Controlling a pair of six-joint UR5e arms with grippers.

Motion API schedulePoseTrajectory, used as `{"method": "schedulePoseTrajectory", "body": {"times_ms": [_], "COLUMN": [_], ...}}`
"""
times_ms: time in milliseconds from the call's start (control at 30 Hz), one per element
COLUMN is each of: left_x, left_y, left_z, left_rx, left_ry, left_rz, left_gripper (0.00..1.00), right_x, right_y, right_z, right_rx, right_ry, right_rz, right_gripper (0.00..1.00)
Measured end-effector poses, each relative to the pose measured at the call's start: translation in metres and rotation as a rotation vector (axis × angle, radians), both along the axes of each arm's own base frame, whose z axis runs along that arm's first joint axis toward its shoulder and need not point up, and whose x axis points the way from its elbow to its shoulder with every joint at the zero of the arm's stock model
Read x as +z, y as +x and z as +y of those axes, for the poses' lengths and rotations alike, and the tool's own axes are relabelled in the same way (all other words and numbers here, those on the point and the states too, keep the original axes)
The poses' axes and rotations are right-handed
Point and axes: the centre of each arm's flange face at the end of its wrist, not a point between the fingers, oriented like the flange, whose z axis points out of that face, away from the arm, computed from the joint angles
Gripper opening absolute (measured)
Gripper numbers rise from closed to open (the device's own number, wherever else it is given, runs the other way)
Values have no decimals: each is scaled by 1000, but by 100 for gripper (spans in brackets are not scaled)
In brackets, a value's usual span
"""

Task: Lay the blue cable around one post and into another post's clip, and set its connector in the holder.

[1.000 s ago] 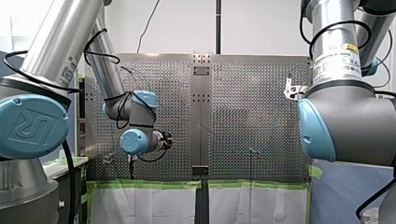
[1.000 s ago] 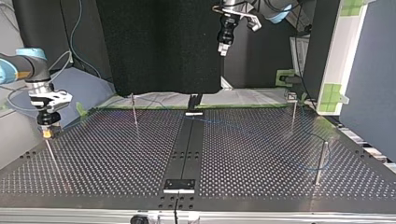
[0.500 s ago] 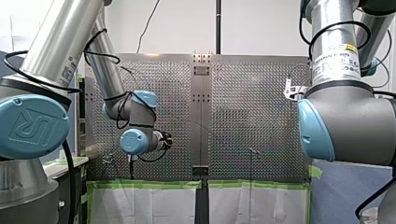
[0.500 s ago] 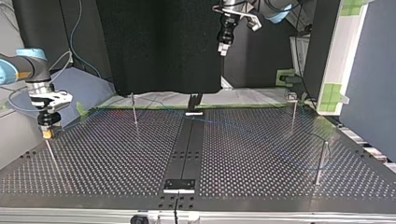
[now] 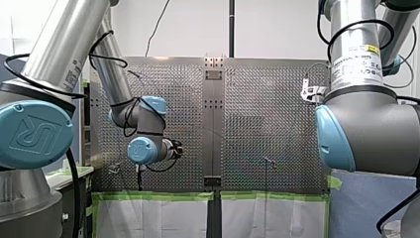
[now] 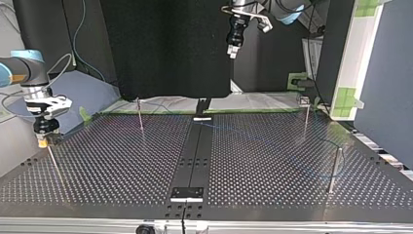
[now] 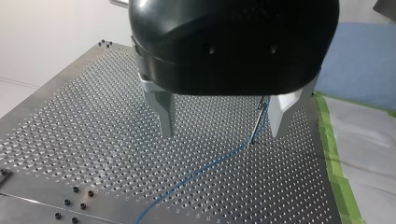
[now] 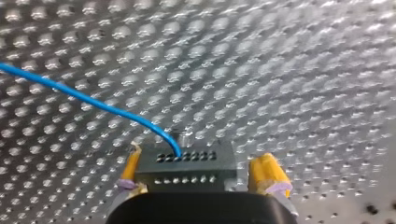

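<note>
- Right gripper (image 8: 199, 161): yellow pads open around connector (image 8: 187, 163), blue cable (image 8: 84, 98) trailing over table (image 8: 303, 70).
- Left gripper (image 7: 222, 133): fingers apart, empty, above blue cable.
- Likely step: seating connector; next gripper backs away.

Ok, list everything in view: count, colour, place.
table: one, grey, perforated, under everything.
centre strip: one, black, down the table's middle.
posts: four, thin metal, spread over the table.
blue cable: one, running from the connector across the table.
connector: one, black, between the right gripper's pads.
tape: several strips, green, along the table's edge.
left gripper: one, black with metal fingers, open, high above the table.
right gripper: one, yellow pads, open around the connector.
</note>
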Motion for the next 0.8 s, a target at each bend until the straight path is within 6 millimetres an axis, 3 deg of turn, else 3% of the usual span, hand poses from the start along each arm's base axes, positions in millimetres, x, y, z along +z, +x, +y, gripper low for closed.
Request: {"method": "schedulePoseTrajectory", "body": {"times_ms": [233, 800], "left_x": [0, 0], "left_y": [0, 0], "left_z": [0, 0], "left_rx": [0, 1], "left_ry": [1, 6], "left_rz": [0, -1], "left_gripper": [100, 100], "right_x": [8, -1], "right_y": [0, 2], "right_z": [2, 4], "right_rx": [-1, -8], "right_ry": [-6, 14], "right_rz": [-2, 0], "right_gripper": [100, 100]}}
